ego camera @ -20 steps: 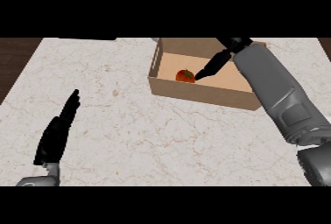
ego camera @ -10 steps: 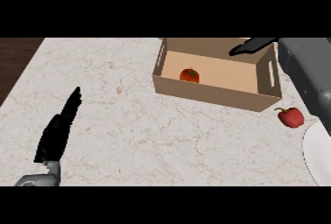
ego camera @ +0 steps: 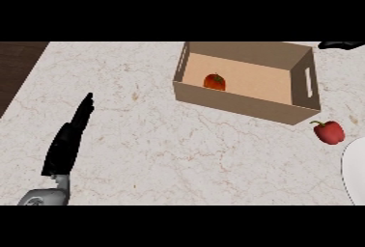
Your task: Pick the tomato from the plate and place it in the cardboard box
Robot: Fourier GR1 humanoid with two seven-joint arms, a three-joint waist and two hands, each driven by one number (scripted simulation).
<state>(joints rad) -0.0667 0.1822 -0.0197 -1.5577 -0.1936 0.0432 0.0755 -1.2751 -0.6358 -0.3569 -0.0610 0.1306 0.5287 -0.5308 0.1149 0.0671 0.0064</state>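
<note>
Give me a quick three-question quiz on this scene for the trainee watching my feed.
1. True or false: the tomato lies inside the cardboard box.
2. Fill in the blank: the left hand, at the view's lower left, has its fingers ____ (straight or curled).
3. Where is the red pepper?
A. inside the box
B. on the counter, right of the box
C. in the left hand

Key: 1 true; 2 straight; 3 B.
</note>
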